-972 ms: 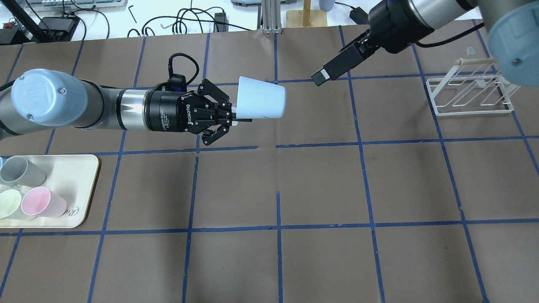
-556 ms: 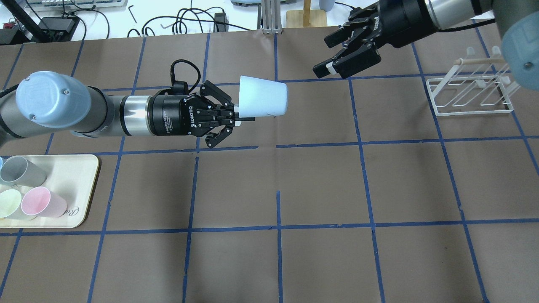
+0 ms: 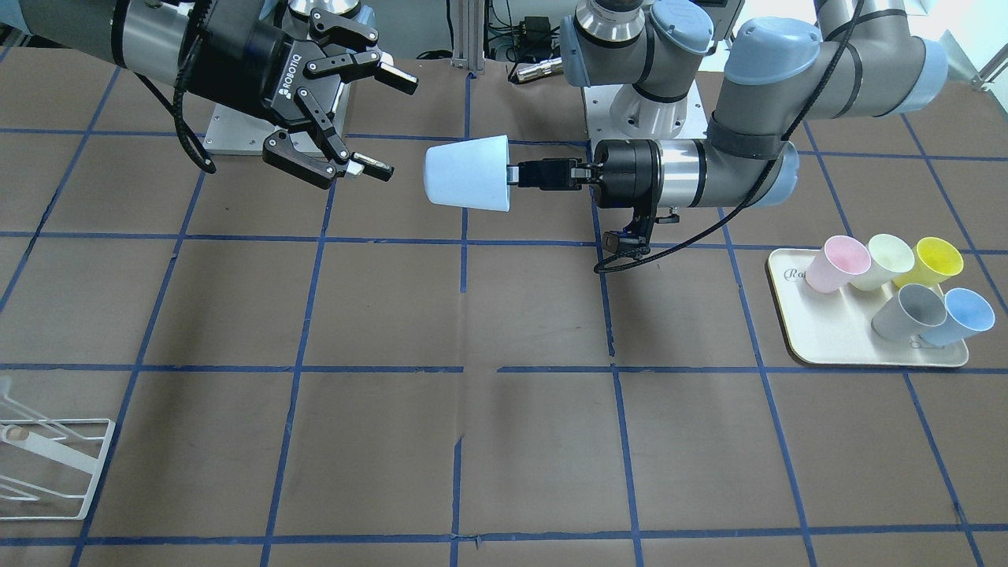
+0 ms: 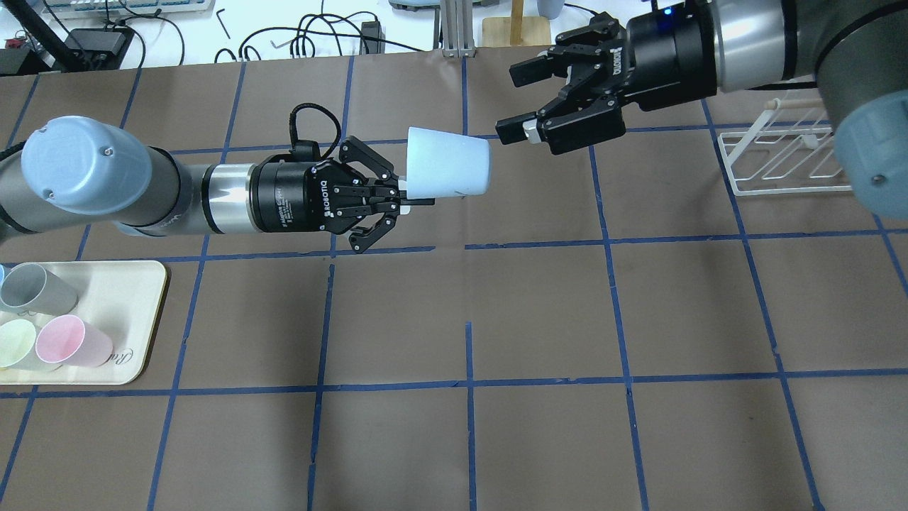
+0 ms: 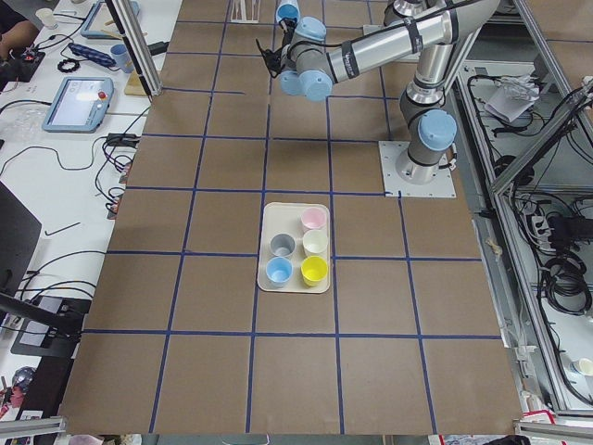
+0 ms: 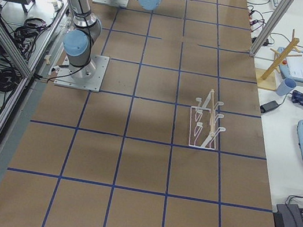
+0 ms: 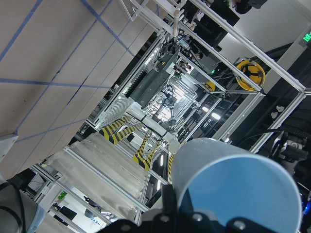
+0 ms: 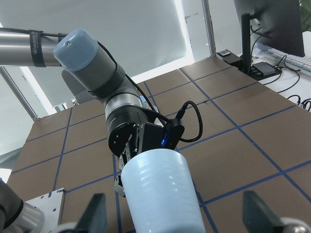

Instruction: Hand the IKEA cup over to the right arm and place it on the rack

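Observation:
The pale sky-blue IKEA cup [image 4: 448, 169] hangs sideways in the air above the table, its closed base pointing to my right. My left gripper [image 4: 413, 200] is shut on its rim, one finger inside the mouth. The cup also shows in the front view [image 3: 468, 183], the left wrist view [image 7: 238, 184] and the right wrist view [image 8: 160, 194]. My right gripper [image 4: 514, 101] is open wide and empty, a short gap from the cup's base and slightly beyond it. Its fingertips [image 8: 257, 213] flank the cup in the right wrist view. The white wire rack [image 4: 794, 188] stands at the far right.
A cream tray [image 4: 135, 312] at the near left holds several cups, among them a pink one [image 4: 71, 341] and a grey one [image 4: 35, 287]. The front view shows the tray [image 3: 819, 346] and the rack [image 3: 94, 465]. Brown paper with a blue tape grid covers the table.
My right gripper has turned so both spread fingers show and has moved left toward the cup's base. My left gripper with the cup has shifted slightly right.

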